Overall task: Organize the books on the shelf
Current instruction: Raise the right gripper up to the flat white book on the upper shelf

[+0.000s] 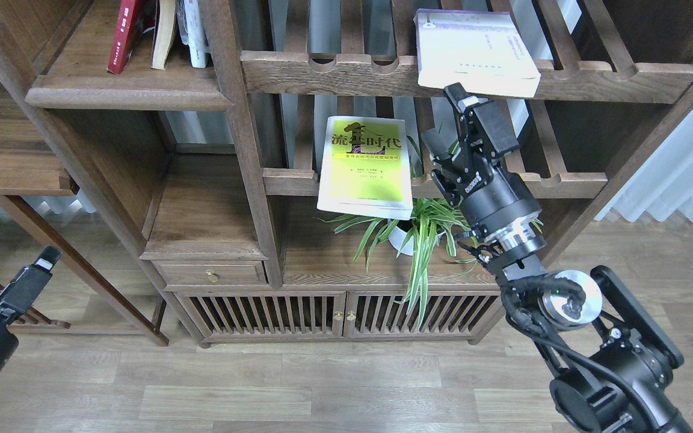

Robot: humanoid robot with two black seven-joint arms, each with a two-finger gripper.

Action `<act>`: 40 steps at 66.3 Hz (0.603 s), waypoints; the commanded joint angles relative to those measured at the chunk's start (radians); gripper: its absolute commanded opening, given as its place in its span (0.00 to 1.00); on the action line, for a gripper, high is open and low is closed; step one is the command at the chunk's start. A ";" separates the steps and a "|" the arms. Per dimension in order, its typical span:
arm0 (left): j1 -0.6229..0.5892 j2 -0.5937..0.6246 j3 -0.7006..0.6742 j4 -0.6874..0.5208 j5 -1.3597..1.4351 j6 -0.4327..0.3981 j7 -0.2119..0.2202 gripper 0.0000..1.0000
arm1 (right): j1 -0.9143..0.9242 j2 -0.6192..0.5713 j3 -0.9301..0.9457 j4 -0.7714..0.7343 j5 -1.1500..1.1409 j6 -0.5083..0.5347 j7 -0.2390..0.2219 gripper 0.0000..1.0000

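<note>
A yellow-green book with black Chinese characters lies flat on the lower slatted rack, overhanging its front rail. A white/cream book lies flat on the upper slatted rack, also overhanging. A dark red book stands on the solid dark-brown shelf at top left, beside two pale books. My right gripper is open and empty, pointing up, just below the white book's front edge and right of the yellow-green book. My left gripper is low at the far left, away from the shelf.
A potted spider plant stands under the lower rack, behind my right arm. A drawer and slatted cabinet doors sit below. A wooden side table is at left, a white curtain at right.
</note>
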State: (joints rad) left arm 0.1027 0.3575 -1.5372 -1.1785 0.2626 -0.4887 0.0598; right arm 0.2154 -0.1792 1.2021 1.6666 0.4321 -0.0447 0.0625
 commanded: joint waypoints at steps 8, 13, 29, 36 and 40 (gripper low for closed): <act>-0.015 0.000 0.019 0.028 0.007 0.000 0.002 1.00 | 0.032 0.007 0.097 -0.013 0.065 -0.093 -0.004 0.99; -0.026 -0.002 0.032 0.043 0.009 0.000 0.002 1.00 | 0.047 0.007 0.097 -0.016 0.074 -0.107 -0.006 0.99; -0.044 -0.002 0.043 0.048 0.007 0.000 0.000 1.00 | 0.076 0.023 0.097 -0.039 0.071 -0.139 -0.003 0.98; -0.043 0.000 0.034 0.048 0.007 0.000 -0.002 1.00 | 0.088 0.029 0.100 -0.062 0.071 -0.147 -0.003 0.98; -0.043 0.000 0.029 0.050 0.007 0.000 -0.002 1.00 | 0.093 0.029 0.100 -0.073 0.071 -0.147 -0.004 0.97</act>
State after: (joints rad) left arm 0.0594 0.3561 -1.4952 -1.1305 0.2707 -0.4887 0.0597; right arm 0.2979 -0.1526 1.3017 1.6150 0.5041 -0.1878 0.0593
